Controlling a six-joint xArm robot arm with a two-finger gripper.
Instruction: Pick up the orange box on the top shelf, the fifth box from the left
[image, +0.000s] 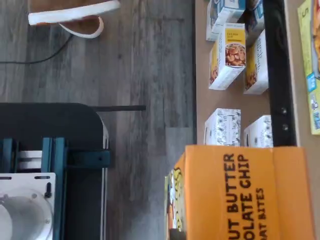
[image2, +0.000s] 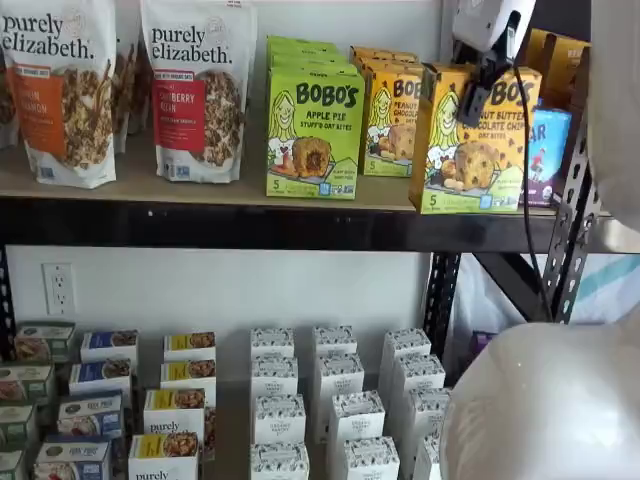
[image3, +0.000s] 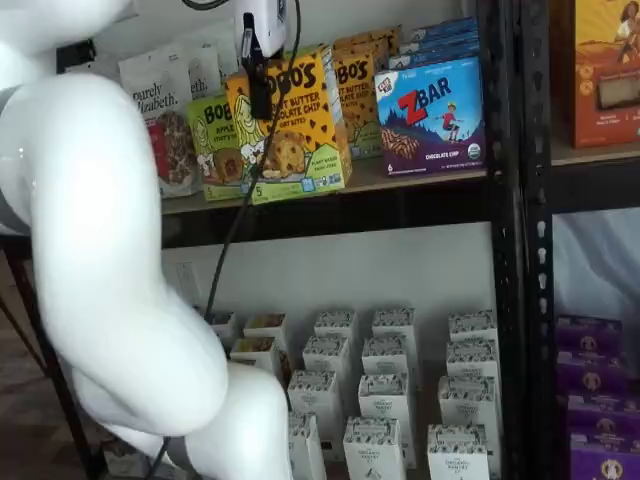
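Just left of the gripper (image2: 478, 88), on the top shelf (image2: 300, 225), stand two "purely elizabeth." granola bags (image2: 200, 85) and then the lime-green Apple Pie box (image2: 314, 130), with at least one more of its kind behind it. Next comes a row of orange-yellow cartons (image2: 390, 115) running back from the edge; two are plain, any others hidden.

The orange box (image2: 470, 140) sits directly under the gripper, forward of its neighbours at the shelf's front edge and seeming slightly tilted in a shelf view (image3: 290, 125). The black fingers reach down over its top front, pressed against the carton; they look closed on it, with the far finger hidden.

I judge it a light, stiff paperboard carton with a smooth printed skin: easily dented, apt to slip or swing if pinched only at the top flap. The firmer hold is across the broad front and back faces near the top.

Right of the gripper stands a blue ZBar box (image3: 432, 115), with more blue boxes stacked behind.
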